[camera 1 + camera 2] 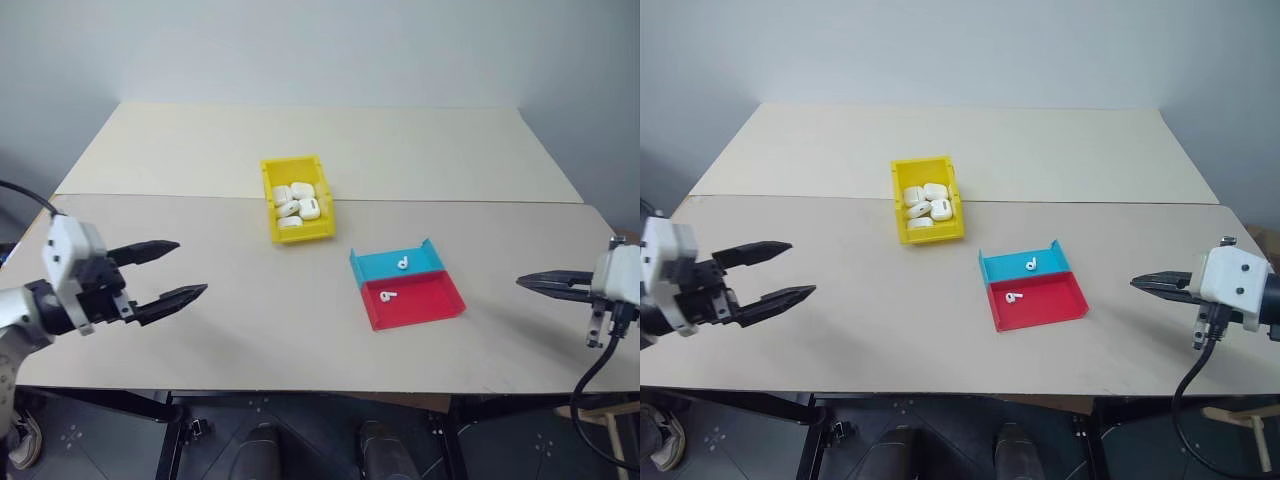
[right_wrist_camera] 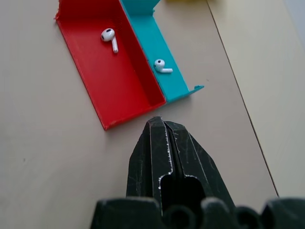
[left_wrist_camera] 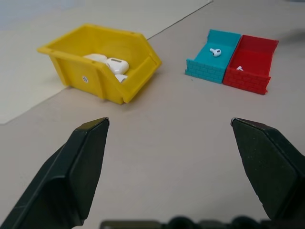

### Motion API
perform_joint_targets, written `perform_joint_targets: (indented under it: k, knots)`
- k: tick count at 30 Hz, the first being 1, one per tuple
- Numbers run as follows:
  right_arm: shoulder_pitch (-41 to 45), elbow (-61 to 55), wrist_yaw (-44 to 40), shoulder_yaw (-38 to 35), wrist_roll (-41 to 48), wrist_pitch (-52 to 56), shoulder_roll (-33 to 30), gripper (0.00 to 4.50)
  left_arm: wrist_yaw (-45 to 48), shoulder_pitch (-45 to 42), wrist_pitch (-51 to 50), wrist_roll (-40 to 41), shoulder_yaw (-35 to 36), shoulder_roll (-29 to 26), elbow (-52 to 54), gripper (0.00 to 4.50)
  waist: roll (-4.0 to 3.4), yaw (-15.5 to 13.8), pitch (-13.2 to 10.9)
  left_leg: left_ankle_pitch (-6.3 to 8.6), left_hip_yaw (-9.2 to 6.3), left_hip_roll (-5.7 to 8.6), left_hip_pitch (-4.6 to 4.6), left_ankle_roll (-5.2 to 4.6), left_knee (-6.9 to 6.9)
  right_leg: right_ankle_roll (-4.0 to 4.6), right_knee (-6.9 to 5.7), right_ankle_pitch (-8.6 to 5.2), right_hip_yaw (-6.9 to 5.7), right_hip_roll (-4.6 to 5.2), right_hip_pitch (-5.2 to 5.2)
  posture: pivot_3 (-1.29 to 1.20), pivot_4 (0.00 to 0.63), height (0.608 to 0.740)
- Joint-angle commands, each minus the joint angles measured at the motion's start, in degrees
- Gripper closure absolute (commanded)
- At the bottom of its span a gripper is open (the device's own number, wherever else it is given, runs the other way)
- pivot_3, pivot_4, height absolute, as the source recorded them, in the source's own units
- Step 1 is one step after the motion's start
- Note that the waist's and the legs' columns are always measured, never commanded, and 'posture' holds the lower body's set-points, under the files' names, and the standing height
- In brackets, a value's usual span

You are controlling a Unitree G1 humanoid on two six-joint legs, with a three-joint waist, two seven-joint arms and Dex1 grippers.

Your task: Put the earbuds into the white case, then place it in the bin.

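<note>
The yellow bin (image 1: 272, 212) stands mid-table with several white cases (image 1: 297, 201) inside. Right of it sits a two-part tray: one earbud (image 1: 403, 265) lies in the blue half (image 1: 380, 264), another earbud (image 1: 389, 295) in the red half (image 1: 430, 302). My left gripper (image 1: 175, 270) hovers open and empty over the table's left side, pointing toward the bin. Over the right edge, my right gripper (image 1: 530, 283) is shut with nothing in it, pointing left at the tray. The wrist views show the bin (image 3: 102, 78), one earbud (image 2: 109, 37) and the other earbud (image 2: 161, 66).
Two tan tabletops meet at a seam (image 1: 450, 201) beneath the bin. A black cable (image 1: 600, 375) hangs from my right wrist past the table's front right corner. The tray lies between the grippers.
</note>
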State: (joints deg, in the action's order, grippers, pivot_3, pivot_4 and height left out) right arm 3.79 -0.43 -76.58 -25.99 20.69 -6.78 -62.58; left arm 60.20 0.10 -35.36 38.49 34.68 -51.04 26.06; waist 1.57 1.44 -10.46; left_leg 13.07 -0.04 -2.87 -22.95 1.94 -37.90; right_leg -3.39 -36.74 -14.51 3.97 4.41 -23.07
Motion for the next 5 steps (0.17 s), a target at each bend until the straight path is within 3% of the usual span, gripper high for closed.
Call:
perform_joint_targets:
  k: [1, 5]
  knots:
    - [4.1, 1.9, -3.0, 0.0, 2.8, -2.6, -1.7, 4.50, -1.1, 0.1, 0.4, 2.2, 2.9, -1.0, 2.8, 0.07, 0.00, 0.1, 0.0, 0.00, 0.00, 0.00, 0.02, 0.00, 0.00, 0.00, -0.01, 0.00, 0.00, 0.00, 0.01, 0.00, 0.150, 0.740]
    - [8.3, 5.5, -4.0, 3.2, 1.1, -4.7, -1.5, 4.50, 0.0, 2.2, 1.0, 2.5, 3.7, -1.8, 3.5, 0.07, 0.00, 0.2, 0.0, 0.00, 0.00, 0.00, 0.01, 0.00, 0.00, 0.00, 0.00, 0.00, 0.00, 0.00, 0.01, 0.00, 0.150, 0.740]
